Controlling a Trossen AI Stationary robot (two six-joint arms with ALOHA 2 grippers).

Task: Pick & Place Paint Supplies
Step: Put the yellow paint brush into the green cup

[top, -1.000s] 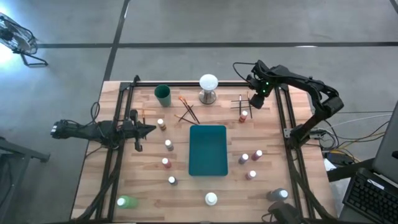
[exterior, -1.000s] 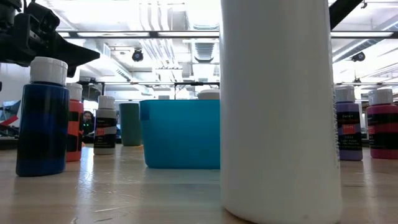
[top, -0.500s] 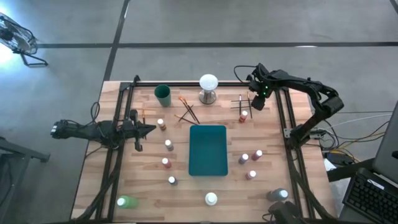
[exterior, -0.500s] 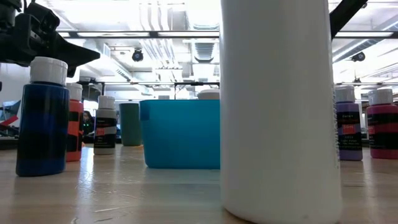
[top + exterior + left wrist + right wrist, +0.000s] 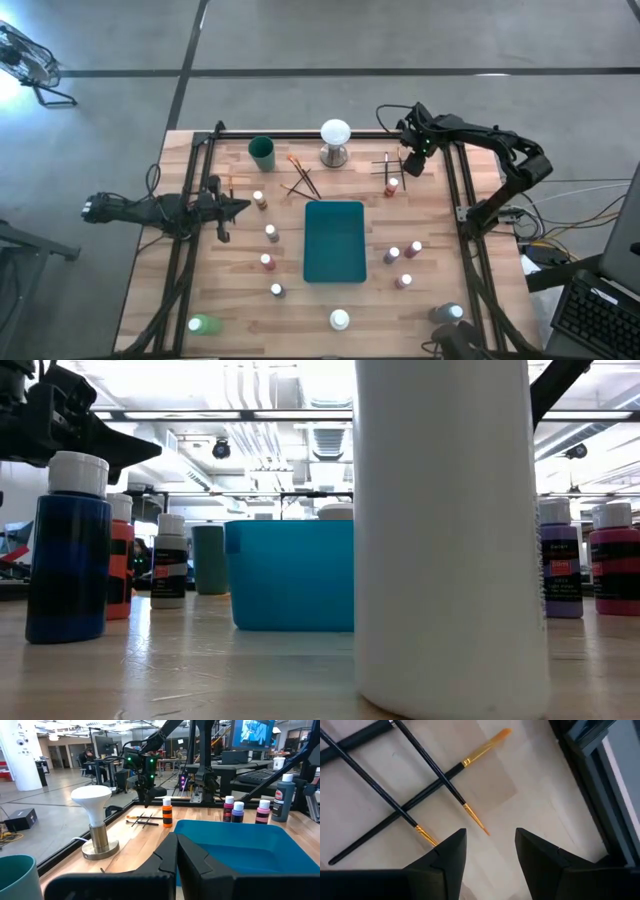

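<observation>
Thin black-handled paintbrushes with gold ferrules (image 5: 427, 767) lie crossed on wooden table (image 5: 240, 300), directly below right gripper (image 5: 490, 851); its fingers parted, empty, not touching them. Orange-red white-capped bottle (image 5: 391, 186) just beside. Left gripper (image 5: 176, 851) fully closed, empty, well apart.

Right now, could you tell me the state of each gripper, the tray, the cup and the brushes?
Left gripper: shut, empty, waiting at the table's left edge.
Right gripper: open, empty, above the brushes.
Brushes: lying crossed on the table.
Teal tray: empty.
Green cup: upright.
</observation>
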